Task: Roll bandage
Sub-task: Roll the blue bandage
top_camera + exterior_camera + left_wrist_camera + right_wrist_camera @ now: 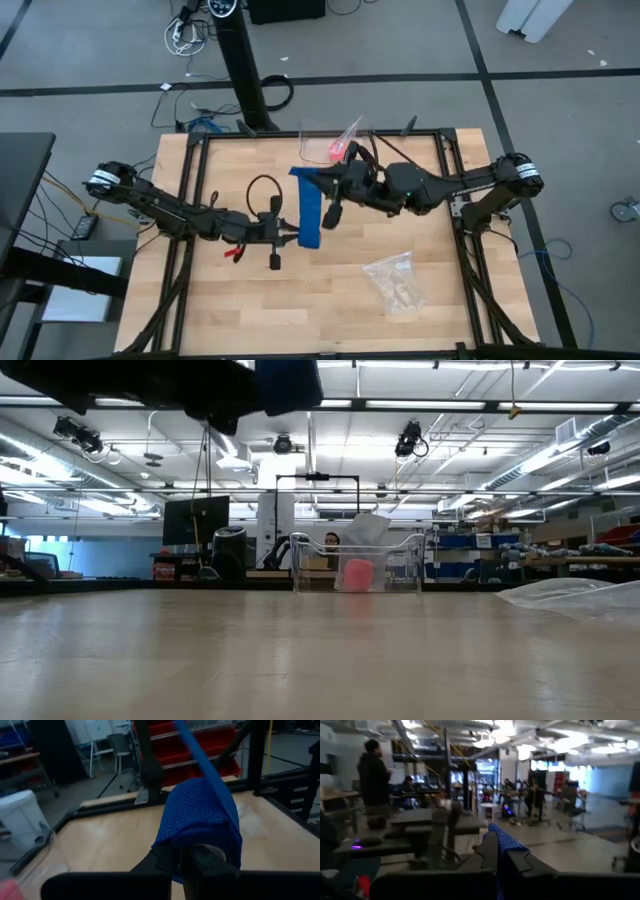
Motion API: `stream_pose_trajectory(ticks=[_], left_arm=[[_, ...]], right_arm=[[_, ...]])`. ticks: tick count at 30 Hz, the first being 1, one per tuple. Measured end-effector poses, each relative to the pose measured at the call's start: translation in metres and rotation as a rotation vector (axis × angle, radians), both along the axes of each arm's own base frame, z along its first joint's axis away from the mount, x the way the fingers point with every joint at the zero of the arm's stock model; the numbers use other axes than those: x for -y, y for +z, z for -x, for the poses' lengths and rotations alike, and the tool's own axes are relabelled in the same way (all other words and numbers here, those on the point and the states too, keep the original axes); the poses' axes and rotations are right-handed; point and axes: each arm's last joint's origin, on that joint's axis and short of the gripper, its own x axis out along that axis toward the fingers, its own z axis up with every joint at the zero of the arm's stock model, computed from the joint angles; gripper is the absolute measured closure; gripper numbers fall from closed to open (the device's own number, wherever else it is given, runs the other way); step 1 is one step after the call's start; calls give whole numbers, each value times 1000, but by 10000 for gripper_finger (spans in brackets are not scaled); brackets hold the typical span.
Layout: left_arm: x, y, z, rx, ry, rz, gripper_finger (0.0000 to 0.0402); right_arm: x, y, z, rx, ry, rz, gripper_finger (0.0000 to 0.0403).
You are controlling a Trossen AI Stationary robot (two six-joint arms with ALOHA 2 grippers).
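Note:
The bright blue bandage [309, 210] hangs in the air as a strip between my two grippers, above the middle of the table. My left gripper [295, 237] is shut on its near end, where the fabric is wound into a rounded bundle [200, 815]. My right gripper [322, 182] is shut on its far end [504, 845]. In the low view only a bit of blue [287, 384] shows at the top, at the end of the dark arm, well clear of the tabletop. My left gripper holds the bandage's wound near end [192, 851] between its two fingers, coming level from the table's left. The bundle sits over the fingertips, clear of the table. From it the strip [196, 750] runs taut toward the other gripper. My right gripper pinches the bandage's far end [506, 851] between its two fingers, coming from the table's right. The fabric stands up a little above the fingers and is clear of the table. How many layers it has, I cannot tell.
A clear container [322, 140] with a small pink-red roll [357, 573] stands at the table's far edge. A clear plastic bag [395, 280] lies near the right front and also shows in the low view [580, 598]. People show in the room beyond.

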Motion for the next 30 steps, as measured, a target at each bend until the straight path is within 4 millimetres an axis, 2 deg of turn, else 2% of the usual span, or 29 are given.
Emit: stream_pose_trajectory(ticks=[6,12,17,23,30], left_arm=[[19,19,-3,58,-68,-63,383],[29,37,-6,110,-129,-49,383],[39,50,-8,114,-162,-15,383],[47,60,-10,91,-192,34,383],[50,62,-9,92,-204,88,383]], right_arm=[[23,-17,-5,-145,-46,-72,400],[31,-34,-5,-311,-47,-98,371],[28,-42,-4,-388,-37,-103,323],[13,-42,-3,-396,77,-112,265],[7,-45,-2,-434,156,-120,242]])
